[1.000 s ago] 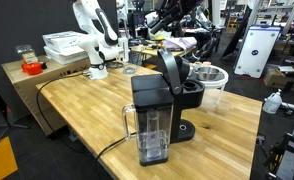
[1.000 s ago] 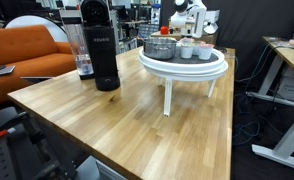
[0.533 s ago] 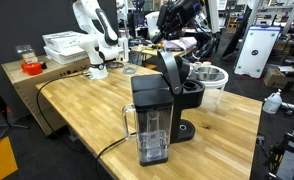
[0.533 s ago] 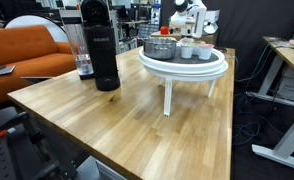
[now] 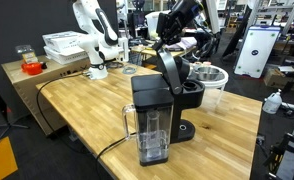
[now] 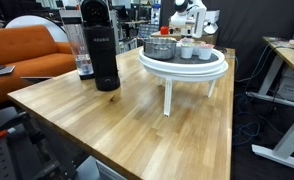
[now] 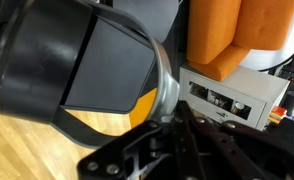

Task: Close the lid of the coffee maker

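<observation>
The black boxy coffee maker [image 5: 152, 100] stands mid-table with its clear water tank [image 5: 150, 128] toward the camera. It also shows in an exterior view [image 6: 105, 50]. Its black lid [image 5: 170, 70] stands raised and tilted above the brew head. My gripper [image 5: 164, 40] hangs just above the lid's top edge. In the wrist view the lid [image 7: 87, 60] fills the upper left, with a silver ring along its right edge. My gripper [image 7: 177, 112] comes in from the bottom, its dark fingers together with nothing between them, close beside that ring.
A round white raised tray [image 6: 202, 70] with bowls and cups stands behind the machine. A white robot arm [image 5: 92, 35] stands at the back. A black cord [image 5: 57, 82] runs over the wooden table. An orange couch [image 6: 27, 55] is beside the table.
My gripper has come down slightly toward the raised lid. The lid and the machine have not moved.
</observation>
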`<state>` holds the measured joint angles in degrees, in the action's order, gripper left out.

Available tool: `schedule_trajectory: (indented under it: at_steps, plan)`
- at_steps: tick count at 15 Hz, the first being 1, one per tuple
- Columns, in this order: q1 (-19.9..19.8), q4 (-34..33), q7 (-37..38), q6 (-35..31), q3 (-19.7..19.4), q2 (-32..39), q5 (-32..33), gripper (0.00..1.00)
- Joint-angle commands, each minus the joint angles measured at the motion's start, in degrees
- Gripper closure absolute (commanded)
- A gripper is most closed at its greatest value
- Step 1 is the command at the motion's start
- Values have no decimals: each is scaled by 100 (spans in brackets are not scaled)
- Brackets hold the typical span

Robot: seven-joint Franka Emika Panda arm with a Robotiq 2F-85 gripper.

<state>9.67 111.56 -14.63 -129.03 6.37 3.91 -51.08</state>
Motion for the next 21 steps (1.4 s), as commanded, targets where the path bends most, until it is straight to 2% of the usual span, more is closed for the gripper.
schedule_trajectory:
  at_steps: [1,6,21]
  plan:
    - [-56,32,207,-99,73,-58,311,100]
    - [-123,157,290,-50,20,-206,633,100]
    - [-449,1344,611,56,-304,-1097,751,100]
